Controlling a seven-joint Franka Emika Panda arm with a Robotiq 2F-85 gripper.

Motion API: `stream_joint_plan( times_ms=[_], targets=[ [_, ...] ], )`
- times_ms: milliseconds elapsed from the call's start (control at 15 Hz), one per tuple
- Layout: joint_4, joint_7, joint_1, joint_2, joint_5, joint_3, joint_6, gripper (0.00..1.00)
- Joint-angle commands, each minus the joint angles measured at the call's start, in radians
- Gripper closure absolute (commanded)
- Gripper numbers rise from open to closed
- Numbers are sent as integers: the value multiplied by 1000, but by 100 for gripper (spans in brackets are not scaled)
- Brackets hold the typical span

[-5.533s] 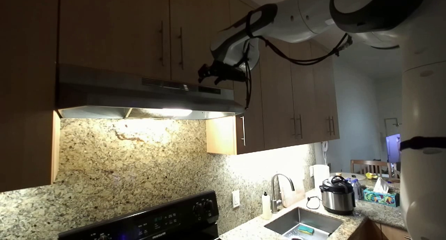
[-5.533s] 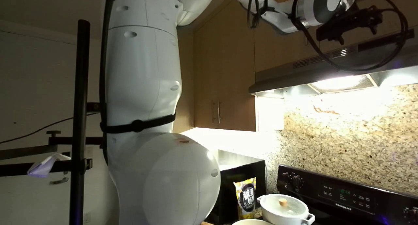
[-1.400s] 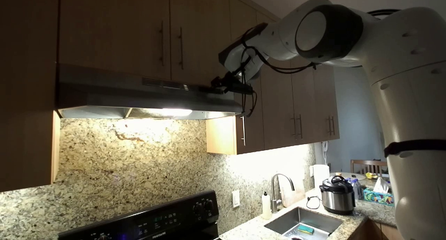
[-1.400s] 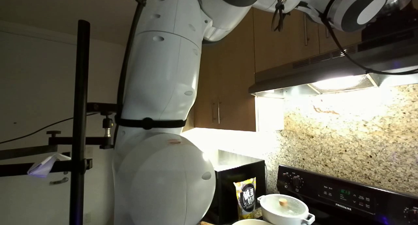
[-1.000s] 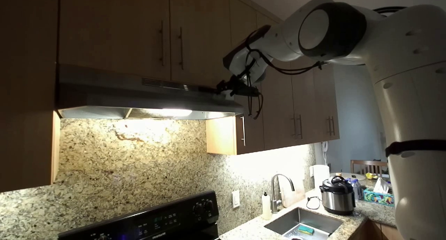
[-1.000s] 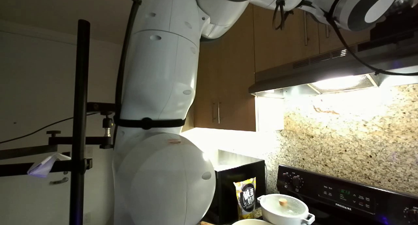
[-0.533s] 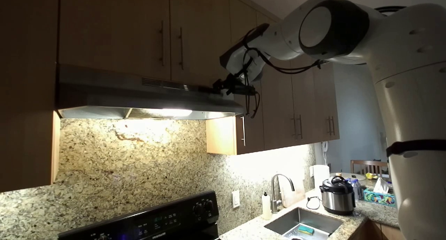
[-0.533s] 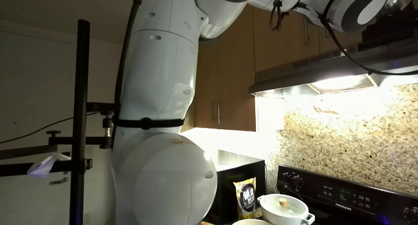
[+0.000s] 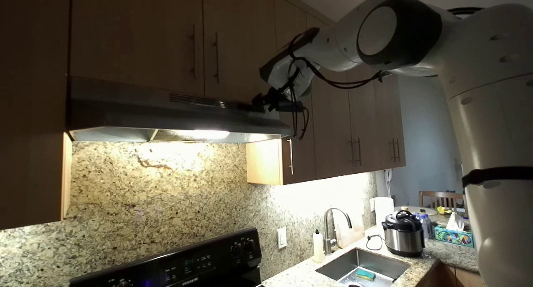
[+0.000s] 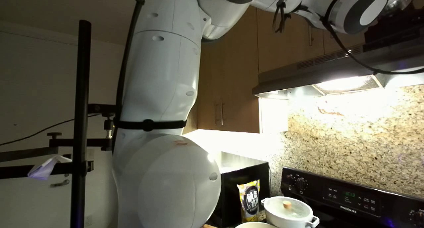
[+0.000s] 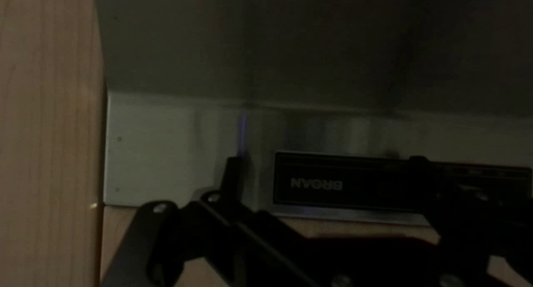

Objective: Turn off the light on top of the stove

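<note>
In the wrist view the end effector (image 11: 326, 158) has its fingers (image 11: 232, 176) spread wide, one beside the black strip (image 11: 358, 187) on the front of the hood (image 11: 162, 153), one over it; I cannot tell whether they touch. In an exterior view the light (image 9: 211, 134) glows under the hood, close to its front edge, above the stove (image 9: 187, 262). In an exterior view a white pot (image 10: 283, 218) stands just beside a yellow bag (image 10: 250, 203).
</note>
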Motion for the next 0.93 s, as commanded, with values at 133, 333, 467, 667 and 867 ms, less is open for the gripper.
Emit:
stream_joint_plan(
  times_ms=[133,333,467,667,867],
  targets=[
    [26,5,-1,9,-16,-9,45,0],
    [36,-1,1,11,-14,-10,37,0],
    [40,-4,2,14,-12,-9,36,0],
    [38,-1,2,20,-16,-10,30,0],
    [33,2,3,25,-20,-10,30,0]
  ],
)
